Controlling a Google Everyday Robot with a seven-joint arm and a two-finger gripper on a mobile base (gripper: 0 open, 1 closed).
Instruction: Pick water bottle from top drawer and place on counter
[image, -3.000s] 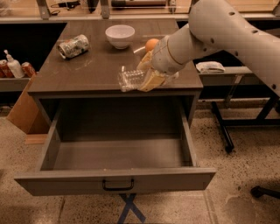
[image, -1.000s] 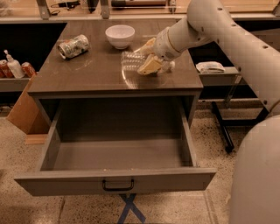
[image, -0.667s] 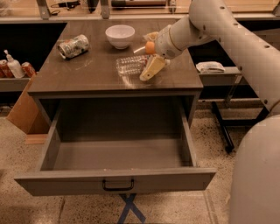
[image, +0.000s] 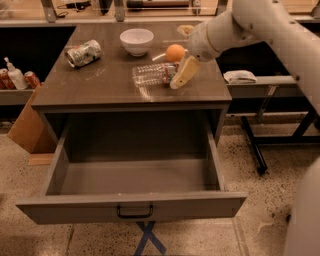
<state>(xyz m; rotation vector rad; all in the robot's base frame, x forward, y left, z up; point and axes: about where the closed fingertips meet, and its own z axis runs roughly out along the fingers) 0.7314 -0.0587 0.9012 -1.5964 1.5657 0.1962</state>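
Note:
The water bottle (image: 152, 74) lies on its side on the counter (image: 95, 87), right of centre, its cap end pointing right. My gripper (image: 180, 71) is just over the counter at the bottle's cap end. One pale finger (image: 183, 71) stands beside the cap and does not clasp the bottle. The gripper looks open. The top drawer (image: 130, 207) is pulled fully out below the counter, and its inside holds nothing.
On the counter stand a crushed silver can (image: 82, 52) at the back left, a white bowl (image: 136, 41) and an orange ball (image: 175, 52) just behind the gripper. Side shelves flank the counter: bottles (image: 15, 77) left, a white cloth (image: 240, 76) right. A cardboard box (image: 25, 125) stands on the floor at left.
The gripper carried the bottle from the counter's front towards the middle, set it down on its side and let go of it. The arm has drawn slightly right.

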